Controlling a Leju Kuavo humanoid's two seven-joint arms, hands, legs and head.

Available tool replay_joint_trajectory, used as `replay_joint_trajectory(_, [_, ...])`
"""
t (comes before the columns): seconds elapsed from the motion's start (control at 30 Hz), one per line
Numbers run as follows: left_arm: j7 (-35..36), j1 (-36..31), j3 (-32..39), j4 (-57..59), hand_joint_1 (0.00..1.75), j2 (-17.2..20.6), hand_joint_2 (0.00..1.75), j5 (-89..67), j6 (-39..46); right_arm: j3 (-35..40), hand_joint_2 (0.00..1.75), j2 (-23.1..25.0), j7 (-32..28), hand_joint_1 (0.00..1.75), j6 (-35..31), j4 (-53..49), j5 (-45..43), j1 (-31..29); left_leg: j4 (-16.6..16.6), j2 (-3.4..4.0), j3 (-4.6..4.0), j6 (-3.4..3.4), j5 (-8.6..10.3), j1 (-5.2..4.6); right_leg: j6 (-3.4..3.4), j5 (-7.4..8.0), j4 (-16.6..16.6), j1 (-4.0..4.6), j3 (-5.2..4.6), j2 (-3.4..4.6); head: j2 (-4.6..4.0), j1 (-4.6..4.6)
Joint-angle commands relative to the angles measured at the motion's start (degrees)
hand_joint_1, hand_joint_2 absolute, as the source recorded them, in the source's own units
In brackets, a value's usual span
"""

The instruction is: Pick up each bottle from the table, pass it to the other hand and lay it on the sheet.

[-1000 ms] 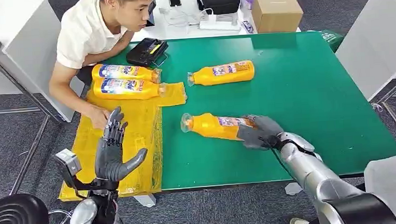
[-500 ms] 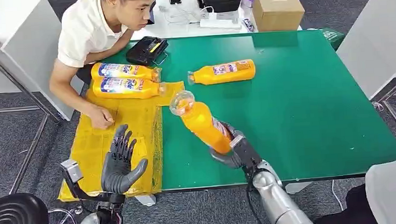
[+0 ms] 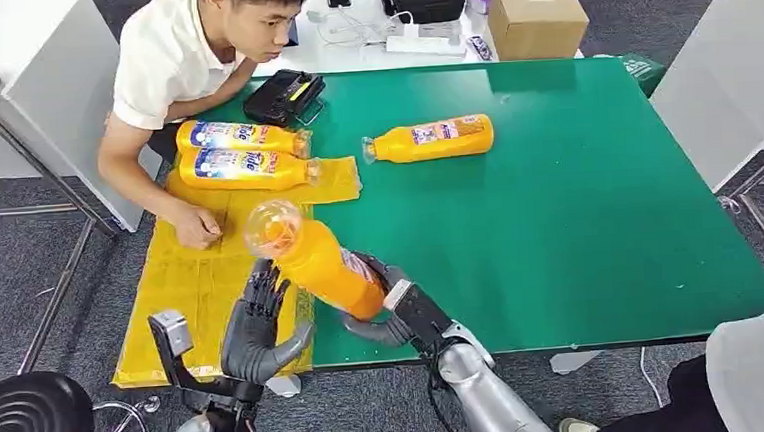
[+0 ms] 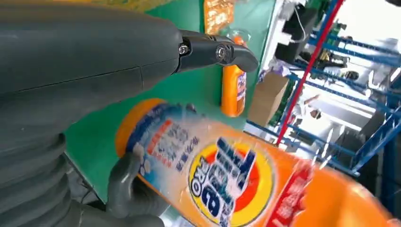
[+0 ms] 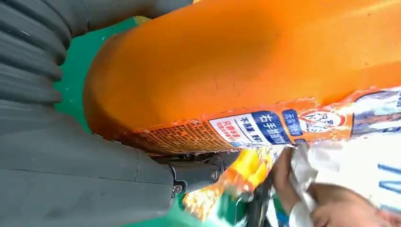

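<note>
Two bottles lie on the sheet at 10 o'clock, one on the counter. Right fingers clasp a raised bottle beside the spread, empty left fingers.

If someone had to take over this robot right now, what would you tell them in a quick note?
Right hand grips an orange bottle by its base, lifted and tilted toward the left hand, which is open beside it, not yet gripping.
Done: two bottles lie on the yellow sheet.
Left: finish this handover and lay it down; then the last bottle on the green table.
A person's hand rests on the sheet.
</note>
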Motion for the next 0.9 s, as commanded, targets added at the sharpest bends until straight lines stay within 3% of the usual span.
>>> replay_joint_trajectory(0.03, [-0.1, -2.7, -2.6, 3.8, 0.0, 2.0, 1.75, -0.6, 0.2, 4.1, 1.75, -0.2, 0.4, 1.75, 0.3, 3.8, -0.4, -3.5, -0.1, 0.06, 0.17, -0.02, 0.0, -0.03, -0.04, -0.01, 0.0, -0.02, 0.13, -0.03, 0.0, 0.0])
replay_joint_trajectory(0.63, [0.7, -6.7, -0.3, 6.4, 0.0, -1.0, 1.75, 1.5, 0.3, 14.3, 1.75, 2.0, 4.2, 1.75, -3.1, 12.3, 5.8, -6.9, -0.1, 0.06, 0.21, -0.01, -0.02, -0.03, -0.04, -0.02, 0.0, -0.01, 0.18, -0.03, 0.0, 0.0])
replay_joint_trajectory(0.67, [1.2, -7.0, 0.1, 6.5, 0.1, -1.3, 1.75, 3.2, -0.2, 15.2, 1.75, 2.2, 4.2, 1.75, -3.8, 13.1, 6.5, -7.0, -0.1, 0.01, 0.14, -0.01, 0.0, -0.02, -0.03, -0.02, 0.0, -0.01, 0.13, -0.06, 0.0, 0.02])
replay_joint_trajectory(0.73, [1.6, -7.3, 0.5, 6.5, 0.14, -1.4, 1.75, 4.2, -0.3, 15.6, 1.75, 2.5, 4.3, 1.75, -4.4, 13.6, 6.8, -6.9, -0.1, 0.02, 0.2, -0.01, 0.0, -0.03, -0.05, -0.03, 0.0, -0.01, 0.18, -0.07, 0.0, 0.0])
replay_joint_trajectory(0.77, [2.0, -7.4, 0.9, 6.5, 0.42, -1.6, 1.75, 5.9, -0.7, 16.2, 1.75, 2.7, 4.3, 1.75, -4.8, 14.4, 7.3, -7.1, -0.1, 0.02, 0.16, -0.01, 0.01, -0.03, -0.04, -0.01, 0.0, -0.02, 0.13, -0.06, 0.0, 0.02])
replay_joint_trajectory(0.8, [2.2, -7.4, 1.1, 6.4, 1.64, -1.6, 1.75, 6.8, -1.1, 16.4, 1.75, 2.8, 4.3, 1.75, -5.0, 14.8, 7.4, -7.2, -0.1, 0.01, 0.12, -0.02, 0.01, -0.01, -0.03, -0.01, 0.0, 0.01, 0.11, -0.07, 0.0, 0.02])
replay_joint_trajectory(0.9, [1.9, -7.5, 1.7, 5.7, 1.75, -1.6, 1.75, 9.4, -1.9, 16.9, 1.75, 3.2, 4.0, 1.75, -5.1, 15.9, 7.2, -6.9, -0.1, -0.06, 0.21, -0.02, 0.02, -0.02, -0.05, -0.04, 0.0, 0.0, 0.18, -0.2, 0.0, 0.02])
